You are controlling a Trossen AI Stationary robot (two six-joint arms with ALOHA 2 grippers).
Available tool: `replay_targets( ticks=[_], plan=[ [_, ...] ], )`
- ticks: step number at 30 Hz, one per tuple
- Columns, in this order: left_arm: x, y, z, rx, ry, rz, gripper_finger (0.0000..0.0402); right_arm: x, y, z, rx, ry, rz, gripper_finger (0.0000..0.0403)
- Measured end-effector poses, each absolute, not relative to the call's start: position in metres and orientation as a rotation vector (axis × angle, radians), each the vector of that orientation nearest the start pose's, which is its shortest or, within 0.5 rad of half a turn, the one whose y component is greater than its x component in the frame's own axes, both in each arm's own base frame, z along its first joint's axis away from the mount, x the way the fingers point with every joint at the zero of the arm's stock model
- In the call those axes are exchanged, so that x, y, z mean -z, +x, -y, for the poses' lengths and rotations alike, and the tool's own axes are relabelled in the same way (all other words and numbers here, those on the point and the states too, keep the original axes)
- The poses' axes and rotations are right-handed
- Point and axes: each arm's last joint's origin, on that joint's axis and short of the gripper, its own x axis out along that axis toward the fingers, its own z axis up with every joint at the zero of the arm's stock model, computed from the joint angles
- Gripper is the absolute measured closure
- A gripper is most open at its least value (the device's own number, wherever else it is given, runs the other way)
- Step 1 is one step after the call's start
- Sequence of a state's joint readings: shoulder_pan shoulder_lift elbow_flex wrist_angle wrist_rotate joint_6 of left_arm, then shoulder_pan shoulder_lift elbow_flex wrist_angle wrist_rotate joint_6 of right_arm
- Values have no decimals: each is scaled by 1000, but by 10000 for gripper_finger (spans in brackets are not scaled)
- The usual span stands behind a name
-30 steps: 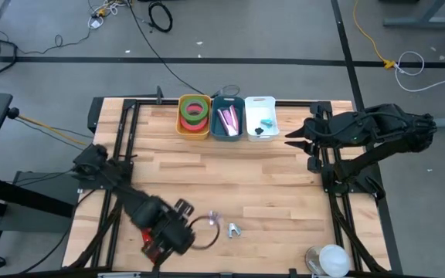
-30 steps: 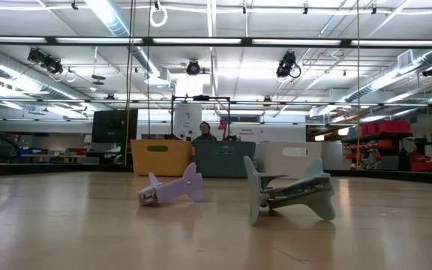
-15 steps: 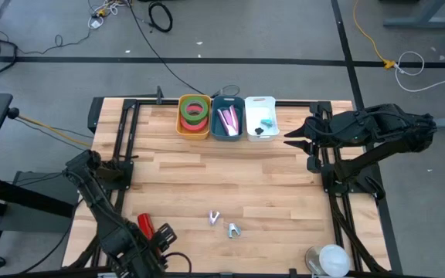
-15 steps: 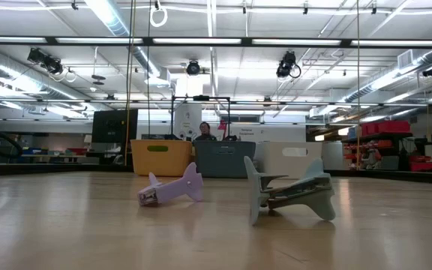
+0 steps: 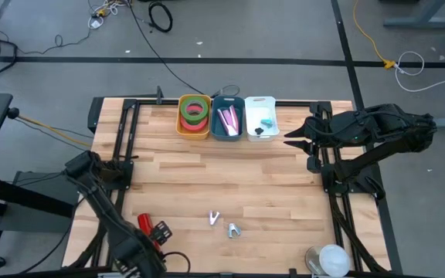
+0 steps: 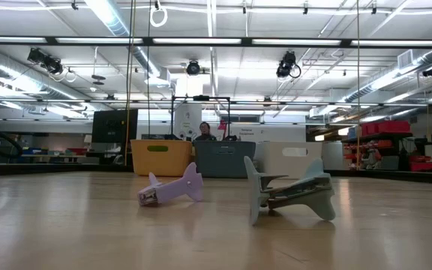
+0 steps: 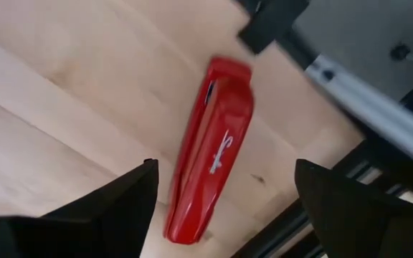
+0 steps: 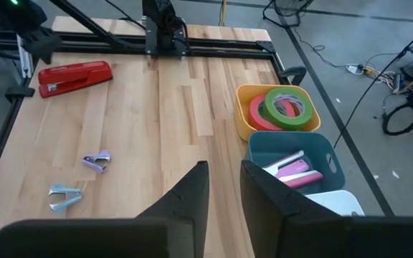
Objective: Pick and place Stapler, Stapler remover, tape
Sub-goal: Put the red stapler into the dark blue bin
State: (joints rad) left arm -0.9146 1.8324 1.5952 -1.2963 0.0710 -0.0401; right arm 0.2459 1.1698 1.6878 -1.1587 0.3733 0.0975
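Two arms: left end effector (image 7: 221, 208) spread wide over the red stapler (image 7: 214, 147), apparently lining up a grasp; right end effector (image 8: 224, 190) narrow, empty, waiting near the bins.

High view looked straight down on the whole tabletop (image 5: 269, 177), low view sat at tabletop level facing the bins and room, left wrist view hung close over the red stapler (image 7: 212, 150), right wrist view looked across, sharing stapler and bins.
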Motion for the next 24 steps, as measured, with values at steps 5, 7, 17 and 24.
replay_targets(
  ticks=[5, 7, 17, 24],
  plan=[
    [-231, 202, 266, 727, 649, -1535, 82, -464, 173, -33, 153, -100, -602, 321],
    [-219, 200, 264, 722, 656, -1550, 85, -464, 173, -33, 153, -99, -601, 321],
    [-181, 196, 258, 769, 661, -1524, 88, -464, 173, -33, 152, -101, -601, 321],
    [-170, 192, 255, 797, 638, -1547, 89, -464, 174, -33, 153, -101, -600, 321]
  ],
)
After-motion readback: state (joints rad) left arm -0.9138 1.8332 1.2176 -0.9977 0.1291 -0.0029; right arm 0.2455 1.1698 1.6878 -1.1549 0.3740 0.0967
